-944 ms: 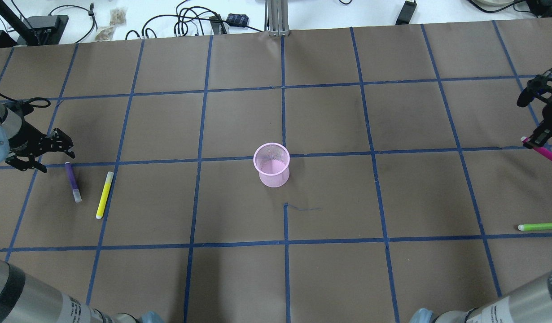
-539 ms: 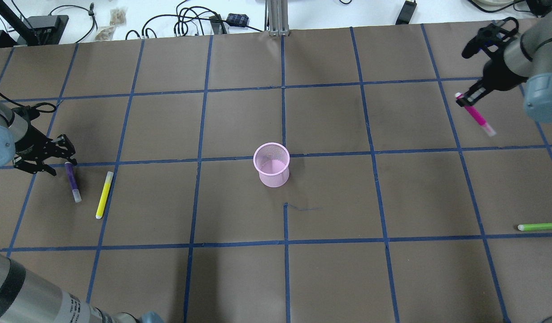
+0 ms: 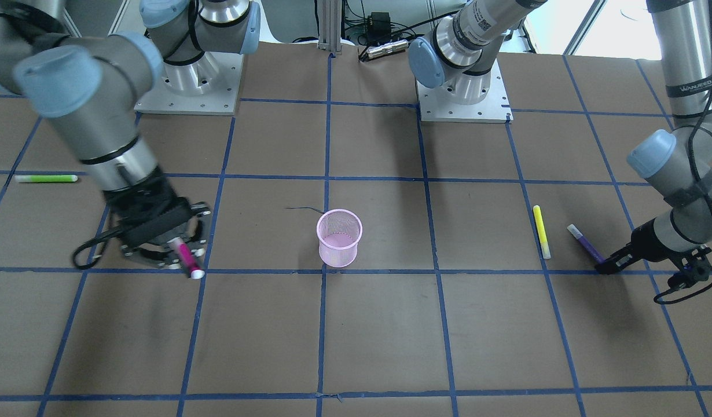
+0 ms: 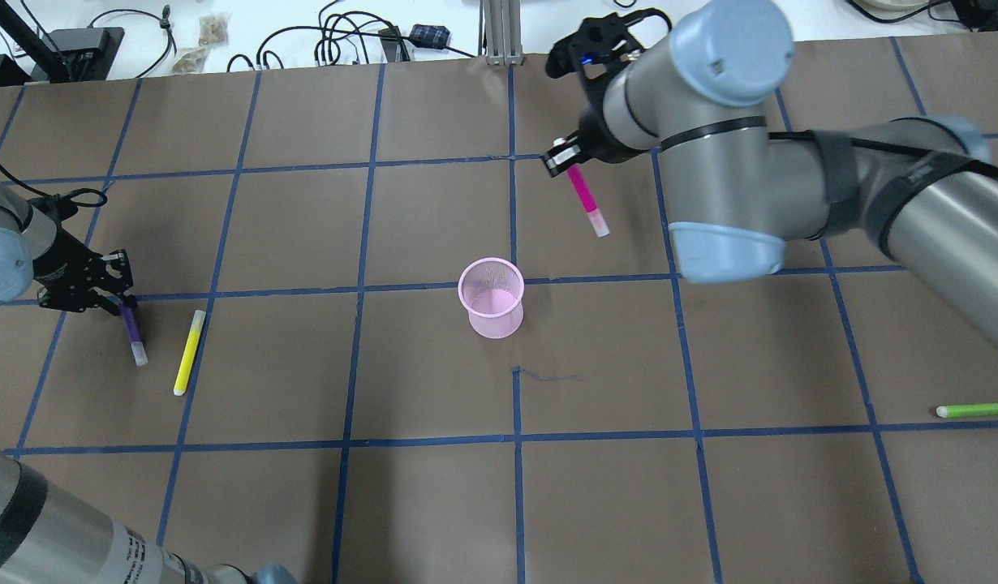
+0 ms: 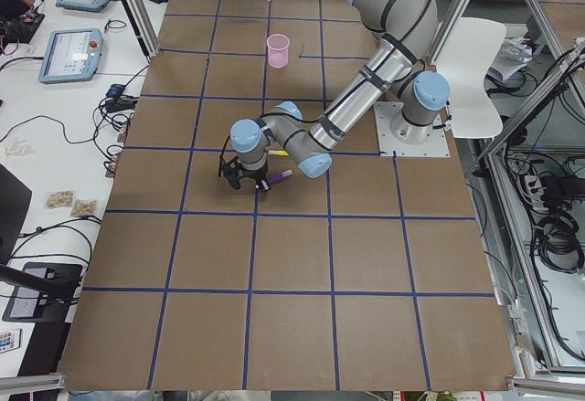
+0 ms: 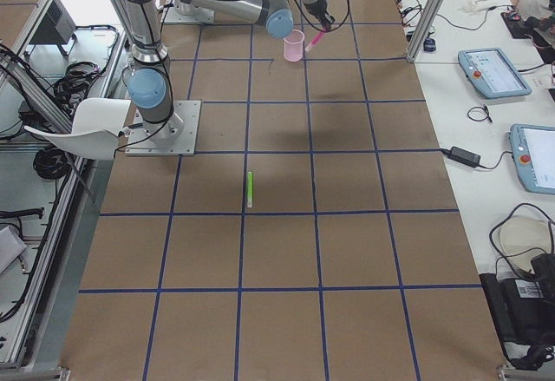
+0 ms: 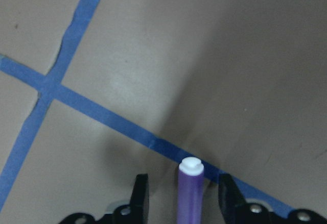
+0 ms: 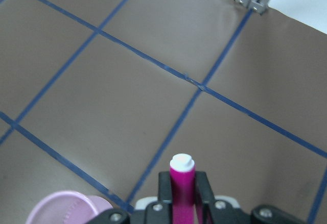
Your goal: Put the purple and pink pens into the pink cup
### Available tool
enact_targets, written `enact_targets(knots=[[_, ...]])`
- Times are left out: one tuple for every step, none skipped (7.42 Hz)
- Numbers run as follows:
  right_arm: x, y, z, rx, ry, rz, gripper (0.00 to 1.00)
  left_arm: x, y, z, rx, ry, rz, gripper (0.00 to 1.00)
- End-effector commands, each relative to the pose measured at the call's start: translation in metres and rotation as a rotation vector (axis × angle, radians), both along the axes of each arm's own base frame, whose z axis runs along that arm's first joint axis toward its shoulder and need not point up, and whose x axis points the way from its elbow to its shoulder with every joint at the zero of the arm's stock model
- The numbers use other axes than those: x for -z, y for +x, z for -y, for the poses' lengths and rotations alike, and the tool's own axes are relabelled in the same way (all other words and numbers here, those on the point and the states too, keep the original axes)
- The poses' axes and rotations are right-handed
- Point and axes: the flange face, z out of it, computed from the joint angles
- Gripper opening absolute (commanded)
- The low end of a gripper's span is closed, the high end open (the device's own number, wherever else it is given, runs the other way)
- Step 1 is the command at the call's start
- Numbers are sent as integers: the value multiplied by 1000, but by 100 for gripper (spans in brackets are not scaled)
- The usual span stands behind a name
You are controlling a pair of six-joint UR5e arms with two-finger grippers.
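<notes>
The pink mesh cup (image 4: 492, 298) stands upright at the table's middle and also shows in the front-facing view (image 3: 339, 237). My right gripper (image 4: 565, 154) is shut on the pink pen (image 4: 587, 199) and holds it tilted in the air, beyond the cup and a little to its right. In the right wrist view the pen (image 8: 182, 180) sits between the fingers, with the cup's rim (image 8: 66, 211) at lower left. The purple pen (image 4: 132, 332) lies on the table at far left. My left gripper (image 4: 109, 298) is open, low over its far end, which shows between the fingers (image 7: 190, 193).
A yellow pen (image 4: 189, 352) lies just right of the purple pen. A green pen (image 4: 976, 410) lies near the table's right edge. Cables and boxes lie along the far edge behind the brown mat.
My right arm has swung from the table's right edge leftward and farther back toward the middle, carrying the pink pen. My left gripper has moved slightly onto the purple pen's far end.
</notes>
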Motion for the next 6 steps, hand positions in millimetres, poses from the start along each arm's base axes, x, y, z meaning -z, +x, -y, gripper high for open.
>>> enact_targets(knots=[[-10, 85, -58, 34, -151, 58, 0, 0, 1, 2, 0, -3, -1, 0], [3, 86, -66, 107, -211, 117, 0, -13, 2, 3, 2, -22, 12, 0], [31, 83, -80, 148, -261, 170, 0, -32, -7, 9, 20, -47, 38, 0], [46, 79, -91, 163, -291, 205, 0, -58, -12, 19, 36, -80, 62, 0], [51, 76, -97, 171, -282, 206, 0, -85, -25, 29, 56, -109, 88, 0], [54, 76, -96, 181, -309, 214, 0, -108, -39, 33, 77, -137, 113, 0]])
